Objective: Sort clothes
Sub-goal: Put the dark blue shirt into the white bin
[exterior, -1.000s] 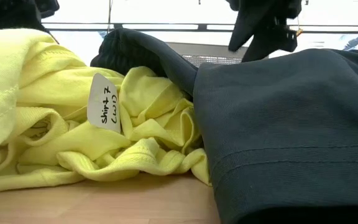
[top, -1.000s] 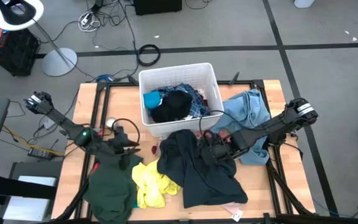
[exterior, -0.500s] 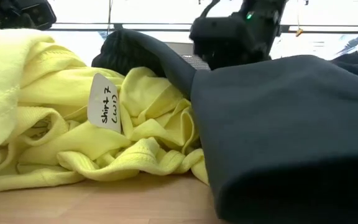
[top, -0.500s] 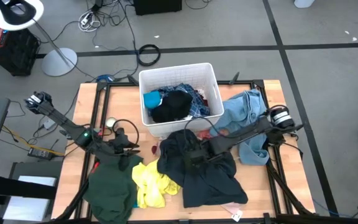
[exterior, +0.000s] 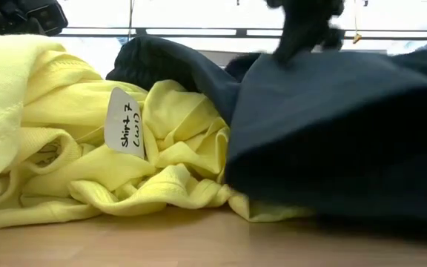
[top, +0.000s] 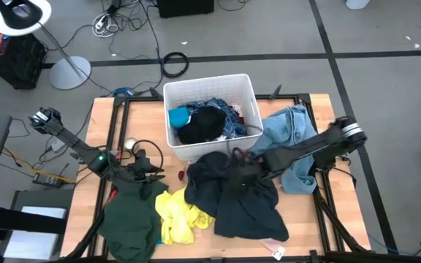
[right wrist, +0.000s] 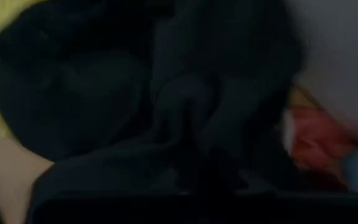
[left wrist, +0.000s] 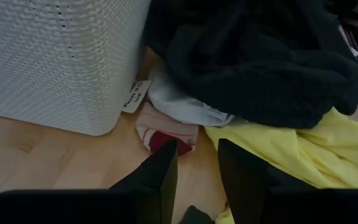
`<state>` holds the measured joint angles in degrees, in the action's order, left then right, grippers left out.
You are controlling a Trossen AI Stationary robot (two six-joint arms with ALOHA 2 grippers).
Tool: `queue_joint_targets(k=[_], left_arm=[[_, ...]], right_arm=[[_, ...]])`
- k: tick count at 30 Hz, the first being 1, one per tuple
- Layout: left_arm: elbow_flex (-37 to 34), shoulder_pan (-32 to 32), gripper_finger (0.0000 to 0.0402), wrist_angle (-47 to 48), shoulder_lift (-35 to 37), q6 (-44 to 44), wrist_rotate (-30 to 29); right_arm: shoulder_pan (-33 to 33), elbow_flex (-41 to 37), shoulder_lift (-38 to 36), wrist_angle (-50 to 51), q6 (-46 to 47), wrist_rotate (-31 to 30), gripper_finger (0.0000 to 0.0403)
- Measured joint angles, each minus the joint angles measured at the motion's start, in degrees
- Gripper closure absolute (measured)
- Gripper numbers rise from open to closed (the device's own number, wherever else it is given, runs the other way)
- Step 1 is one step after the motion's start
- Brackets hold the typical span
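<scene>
Since sorting calls for one piece to be drawn from the heap at a time, the clothes are found spread across the table [top: 97, 131] in front of the white bin [top: 251, 91], which already holds several pieces. At the left, the dark green garment [top: 126, 223] is lain over by the left gripper [top: 143, 174], whose fingers are parted with nothing seen between them; it appears to be waiting. Next comes the yellow shirt [top: 177, 215], crumpled beside the green one. At the middle, the dark navy garment [top: 236, 201] is pinched by the right gripper [top: 241, 174], pressed together on a fold near its top, probably so that it can be lifted clear. At the right, the light blue denim [top: 291, 135] lies beside the bin.

A handwritten tag [exterior: 124, 122] on the yellow shirt is shown only by the low view. A small red and white piece [left wrist: 166, 130], tucked by the bin's foot, is best made out in the left wrist view.
</scene>
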<state>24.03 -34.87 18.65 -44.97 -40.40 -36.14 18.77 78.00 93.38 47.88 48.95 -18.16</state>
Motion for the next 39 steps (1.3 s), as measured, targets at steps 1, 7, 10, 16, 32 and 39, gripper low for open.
queue_joint_targets(k=[1,7,10,16,32,39], left_arm=[[0.0,0.0,0.0280,0.0,0.0,0.0,0.0],[0.0,0.0,0.0280,-0.2,0.0,1.3,-0.4],[0.0,0.0,0.0280,-1.5,0.0,2.8,-0.4],[0.0,0.0,0.0280,-2.0,0.0,4.3,-0.3],[0.0,0.0,0.0280,-6.9,0.0,12.8,1.3],[0.0,0.0,0.0280,-6.5,-0.8,13.2,1.3]], right_arm=[[0.5,0.0,-1.7,1.4,0.9,-1.2,0.0395],[1.5,1.5,-10.5,6.8,2.4,-6.7,0.0397],[1.4,7.0,-11.4,9.7,-0.2,-10.7,0.0398],[-1.9,24.4,-7.4,11.1,-14.1,-14.3,0.0399],[-20.7,56.1,3.0,-9.9,-52.7,-14.2,0.0399],[-29.0,56.0,3.2,-12.9,-56.2,-17.2,0.0398]])
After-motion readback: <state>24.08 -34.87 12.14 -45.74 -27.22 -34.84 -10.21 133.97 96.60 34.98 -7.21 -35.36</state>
